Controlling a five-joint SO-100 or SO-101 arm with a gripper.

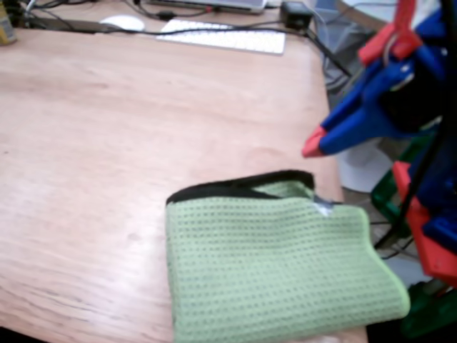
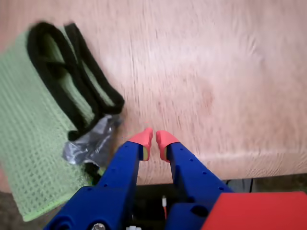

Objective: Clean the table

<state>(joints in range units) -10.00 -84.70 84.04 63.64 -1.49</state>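
The table (image 1: pixel 143 128) is a light reddish-brown wooden top. A folded green waffle-weave cloth (image 1: pixel 271 271) with black edging lies near its front right edge, and a grey tag (image 1: pixel 323 207) sticks out of the cloth. My blue gripper (image 1: pixel 312 143) with red fingertips hangs above the table's right edge, above and to the right of the cloth. In the wrist view the gripper (image 2: pixel 154 139) is shut with nothing between its tips. There the cloth (image 2: pixel 29 124) lies to its left and bare table (image 2: pixel 216 72) lies ahead.
A white keyboard (image 1: pixel 221 36), a white mouse (image 1: pixel 121 23) and a black adapter (image 1: pixel 294 13) with cables line the table's far edge. Red and green parts (image 1: pixel 428 243) of the arm's stand sit off the table at the right.
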